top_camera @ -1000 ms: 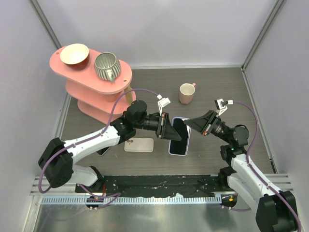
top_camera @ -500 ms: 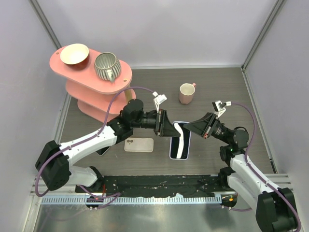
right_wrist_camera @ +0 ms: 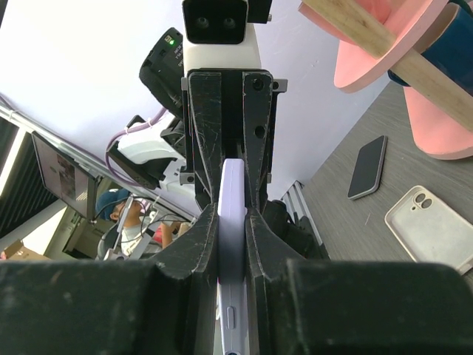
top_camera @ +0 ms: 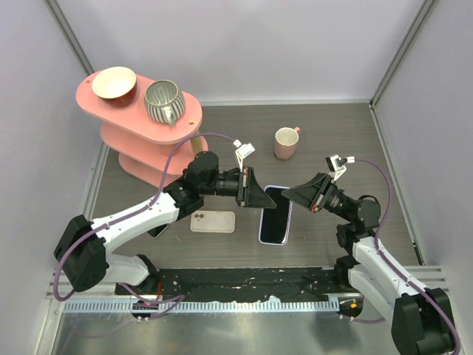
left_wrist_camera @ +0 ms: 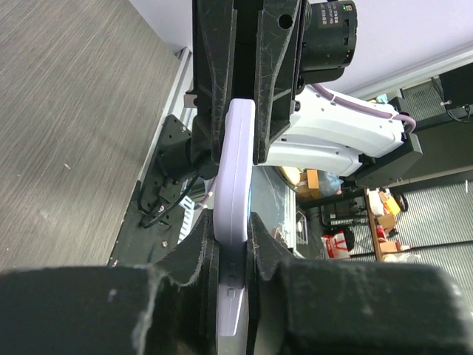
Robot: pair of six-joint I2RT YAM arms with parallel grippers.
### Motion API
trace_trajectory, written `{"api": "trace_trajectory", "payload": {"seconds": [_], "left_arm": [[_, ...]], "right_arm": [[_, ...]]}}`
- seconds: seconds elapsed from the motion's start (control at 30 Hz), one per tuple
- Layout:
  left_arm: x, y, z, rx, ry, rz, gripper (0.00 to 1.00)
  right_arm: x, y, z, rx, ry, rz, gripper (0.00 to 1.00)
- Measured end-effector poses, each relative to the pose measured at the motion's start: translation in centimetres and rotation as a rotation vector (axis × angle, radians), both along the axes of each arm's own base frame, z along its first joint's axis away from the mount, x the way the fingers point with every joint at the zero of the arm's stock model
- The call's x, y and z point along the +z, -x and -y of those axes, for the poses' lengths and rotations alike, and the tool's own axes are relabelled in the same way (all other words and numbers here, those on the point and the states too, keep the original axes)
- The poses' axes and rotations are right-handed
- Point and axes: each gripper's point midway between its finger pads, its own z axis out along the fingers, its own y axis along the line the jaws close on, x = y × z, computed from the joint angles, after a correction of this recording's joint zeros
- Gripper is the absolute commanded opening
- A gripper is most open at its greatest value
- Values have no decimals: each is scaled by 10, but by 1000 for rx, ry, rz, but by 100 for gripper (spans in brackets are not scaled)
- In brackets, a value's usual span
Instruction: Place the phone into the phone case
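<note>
A lavender-edged phone (top_camera: 275, 214) with a black screen is held well above the table, face up, between both grippers. My left gripper (top_camera: 259, 198) is shut on its left edge; the left wrist view shows the lavender edge (left_wrist_camera: 235, 185) pinched between my fingers. My right gripper (top_camera: 295, 194) is shut on the opposite edge, with the phone's edge (right_wrist_camera: 233, 214) between its fingers. A cream phone case (top_camera: 213, 221) lies flat on the table left of the phone; it also shows in the right wrist view (right_wrist_camera: 432, 229).
A dark phone (right_wrist_camera: 367, 167) lies on the table near the left arm, mostly hidden from above. A pink three-tier stand (top_camera: 129, 137) at the back left carries a bowl (top_camera: 113, 82) and a ribbed grey pot (top_camera: 163, 101). A pink mug (top_camera: 285, 142) stands behind the phone.
The lavender phone was already held screen up half a second ago and still is. Both grippers stay shut on it; the left gripper has shifted slightly back and left.
</note>
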Motion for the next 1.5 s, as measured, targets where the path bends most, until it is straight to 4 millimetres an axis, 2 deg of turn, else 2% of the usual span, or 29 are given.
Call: {"api": "trace_trajectory", "payload": {"seconds": [0.07,0.1,0.2,0.23,0.37,0.47,0.5,0.6,0.63,0.67,0.7,0.8,0.9,1.03,1.13,1.17,1.27,1.3,1.33,1.4,1.47,1.5], "left_arm": [[-1,0,0,3,-4,-1,11],[-2,0,-1,5,-8,0,23],[-3,0,-1,7,-22,10,40],[-3,0,-2,9,-26,15,41],[-2,-8,-3,40,-43,26,38],[1,-9,-3,41,-40,26,18],[2,-9,-2,39,-38,27,8],[1,-10,-1,40,-43,17,3],[0,-10,-2,43,-46,15,8],[-1,-11,-2,45,-51,14,18],[-1,-11,-2,47,-54,12,40],[-3,-15,-2,65,-58,18,54],[-15,-18,-3,90,-64,0,56],[-30,-17,-5,110,-68,-33,53],[-35,-14,-3,110,-68,-50,36],[-33,-13,-1,108,-59,-48,24],[-28,-10,5,100,-35,-49,5],[-26,-11,6,100,-26,-54,3],[-25,-11,6,100,-20,-57,0],[-23,-11,7,100,-13,-46,0],[-25,-9,8,95,-18,-49,0],[-28,-9,9,95,-25,-54,0]], "right_arm": [[-1,0,0,0,1,-2,1],[-1,0,0,0,1,-3,1],[-3,1,0,5,3,-6,1],[-3,2,-1,8,4,-7,1],[-4,4,-1,19,7,-9,1],[-4,4,-1,22,9,-10,1],[-6,3,-1,19,12,-11,1],[-7,1,-1,7,16,-4,1],[-8,1,-1,5,18,-8,1],[-9,0,-1,3,19,-14,1],[-10,-1,-1,2,20,-19,1],[-11,-2,-1,-1,23,-28,1],[-12,-4,-2,-5,24,-43,1],[-21,-13,-4,-10,38,-91,1],[-22,-23,-5,-17,32,-121,1],[-23,-25,-5,-20,30,-127,1],[-22,-30,-6,-24,25,-133,19],[-20,-31,-5,-26,22,-122,32],[-18,-31,-5,-28,20,-115,38],[-15,-31,-5,-24,10,-119,51],[-13,-28,-5,-9,5,-120,59],[-11,-26,-5,-2,1,-116,71]]}}
